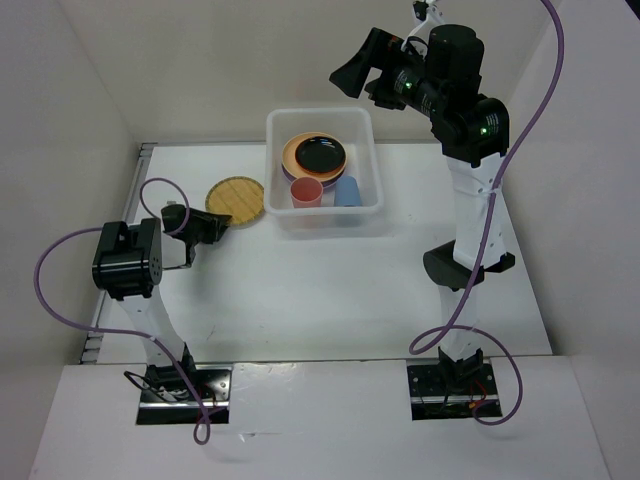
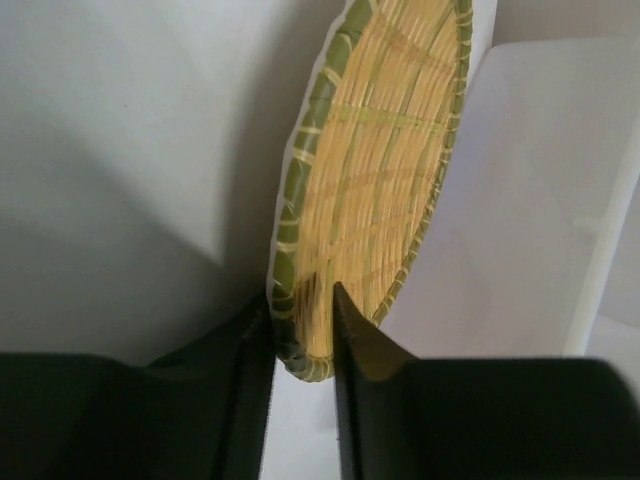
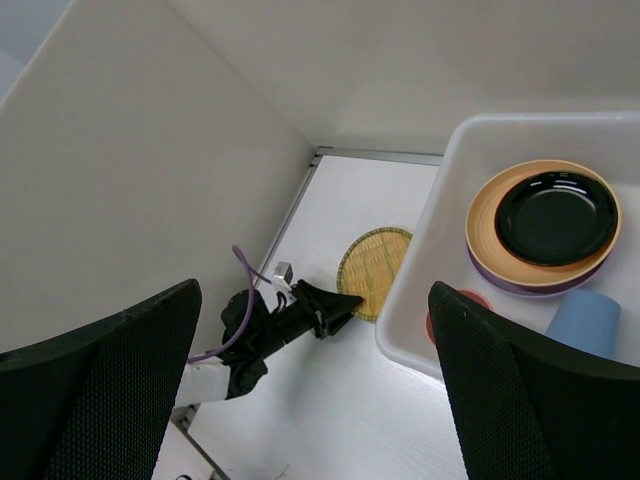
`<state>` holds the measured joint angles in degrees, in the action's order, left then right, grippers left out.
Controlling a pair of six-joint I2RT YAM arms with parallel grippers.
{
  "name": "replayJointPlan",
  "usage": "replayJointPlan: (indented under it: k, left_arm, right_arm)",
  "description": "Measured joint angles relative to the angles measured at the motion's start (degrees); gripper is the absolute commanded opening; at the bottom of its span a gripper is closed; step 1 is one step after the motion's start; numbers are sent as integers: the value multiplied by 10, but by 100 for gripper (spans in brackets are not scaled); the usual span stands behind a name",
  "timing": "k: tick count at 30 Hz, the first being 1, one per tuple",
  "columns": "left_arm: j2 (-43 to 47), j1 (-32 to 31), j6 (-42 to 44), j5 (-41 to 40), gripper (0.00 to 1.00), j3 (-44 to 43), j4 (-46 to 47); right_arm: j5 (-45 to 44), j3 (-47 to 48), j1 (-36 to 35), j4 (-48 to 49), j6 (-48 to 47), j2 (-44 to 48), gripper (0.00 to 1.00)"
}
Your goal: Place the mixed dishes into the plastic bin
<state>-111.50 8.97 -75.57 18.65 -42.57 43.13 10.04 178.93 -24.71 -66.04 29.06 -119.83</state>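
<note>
The tan woven plate with a green rim (image 1: 237, 200) lies on the table left of the plastic bin (image 1: 372, 130). My left gripper (image 1: 222, 224) is closing on its near rim; in the left wrist view the plate (image 2: 380, 180) sits between the two fingers (image 2: 350, 330). It is not lifted. In the bin, a black plate (image 1: 321, 153) tops an orange plate (image 1: 291, 153) and a lavender one, with a pink-red cup (image 1: 306, 191) and a blue cup (image 1: 347, 190) in front. My right gripper (image 1: 360, 80) is open and empty, high above the bin.
White walls stand close on the left and behind. The right wrist view shows the bin wall (image 3: 415, 250), the woven plate (image 3: 375, 270) and the left arm (image 3: 270, 330) on the white table.
</note>
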Motion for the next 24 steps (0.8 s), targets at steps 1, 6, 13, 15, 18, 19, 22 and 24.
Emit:
replayJointPlan:
  k: [1, 6, 13, 15, 18, 19, 22, 24]
  left_arm:
    - [-1, 0, 0, -2, 21, -1, -3]
    - [-1, 0, -13, -2, 0, -11, -3]
    - [75, 0, -16, -15, 0, 1, -81]
    - [149, 0, -15, -38, 0, 9, -139]
    - [284, 0, 4, -93, 0, -4, -233]
    - [318, 0, 14, -108, 0, -20, -255]
    - [374, 3, 54, -127, 0, -114, -292]
    - [359, 0, 77, -119, 0, -199, -305]
  right_arm:
    - [0, 0, 0, 0, 0, 0, 99]
    - [0, 0, 0, 0, 0, 0, 99]
    - [-2, 0, 3, 0, 0, 0, 99]
    - [-2, 0, 3, 0, 0, 0, 99]
    - [-2, 0, 6, 0, 0, 1, 99]
    - [-2, 0, 7, 0, 0, 1, 99]
    - [-2, 0, 10, 0, 0, 1, 99]
    - [-2, 0, 10, 0, 0, 1, 99]
